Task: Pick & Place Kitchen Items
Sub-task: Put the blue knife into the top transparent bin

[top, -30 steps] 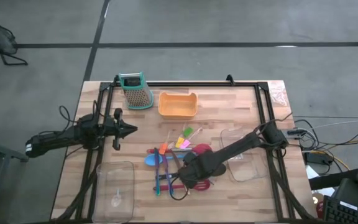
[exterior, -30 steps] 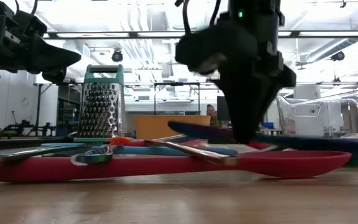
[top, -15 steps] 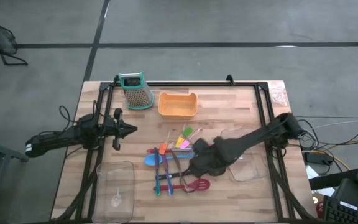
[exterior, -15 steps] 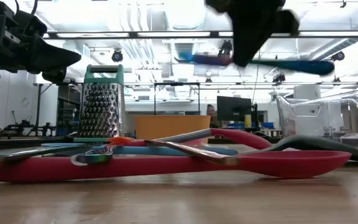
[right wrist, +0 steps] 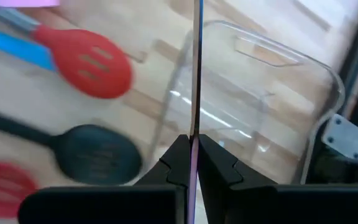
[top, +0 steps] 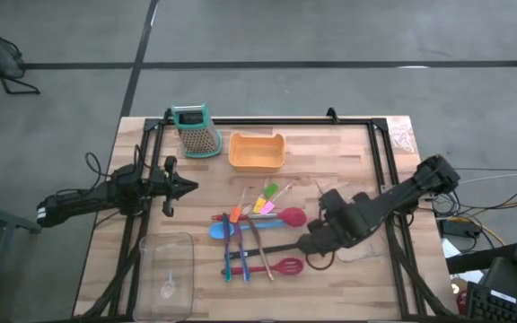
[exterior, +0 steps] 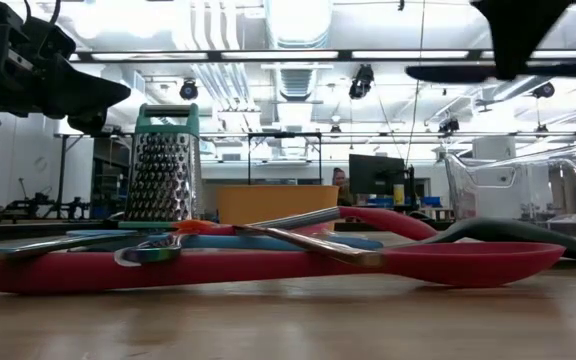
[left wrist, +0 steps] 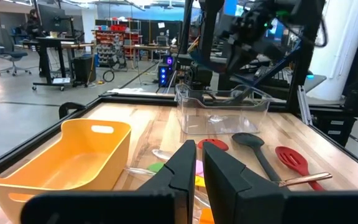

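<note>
Here the right gripper is clamped tight on a thin utensil, held in the air above the counter towards its right edge, at the rim of the clear bin. The left gripper waits at the counter's left edge, fingers nearly together and holding nothing. We judge the main risk to be the narrow pinch: the utensil could swivel or slide out between the fingers. If let go over the bin's wall, it could also strike the rim and tip out beside the black spoon. The utensil's long axis runs across the fingers, edge-on to the right wrist camera. From the low view it lies about level, though we cannot tell which end leads.
</note>
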Tool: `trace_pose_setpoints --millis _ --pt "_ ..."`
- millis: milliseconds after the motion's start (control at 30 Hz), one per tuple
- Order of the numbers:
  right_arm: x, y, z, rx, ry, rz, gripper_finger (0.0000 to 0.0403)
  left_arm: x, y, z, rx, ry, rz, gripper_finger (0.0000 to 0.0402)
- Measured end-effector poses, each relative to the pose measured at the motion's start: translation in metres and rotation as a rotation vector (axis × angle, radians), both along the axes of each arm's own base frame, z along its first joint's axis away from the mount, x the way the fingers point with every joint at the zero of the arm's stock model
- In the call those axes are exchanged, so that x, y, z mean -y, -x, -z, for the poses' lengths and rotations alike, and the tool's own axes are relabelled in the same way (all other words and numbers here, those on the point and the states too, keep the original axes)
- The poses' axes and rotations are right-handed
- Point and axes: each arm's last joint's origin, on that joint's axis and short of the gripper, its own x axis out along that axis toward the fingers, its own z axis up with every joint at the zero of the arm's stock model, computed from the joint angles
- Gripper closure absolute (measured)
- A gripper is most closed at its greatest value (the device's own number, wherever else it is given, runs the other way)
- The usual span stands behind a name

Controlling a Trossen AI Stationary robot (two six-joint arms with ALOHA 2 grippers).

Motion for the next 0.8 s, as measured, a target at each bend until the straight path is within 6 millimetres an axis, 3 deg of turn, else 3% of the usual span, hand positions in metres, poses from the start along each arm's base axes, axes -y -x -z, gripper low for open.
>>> trace_pose_setpoints --millis 367,800 --pt "-0.005 0.030 0.053 -0.185 0.028 0.054 0.0390 0.000 0.000 0.000 0.000 0.000 0.000 0.0367" --pt "-0.006 0.037 0.089 -0.155 -0.011 0.041 0.0390 0.000 0.000 0.000 0.000 0.000 0.000 0.0367"
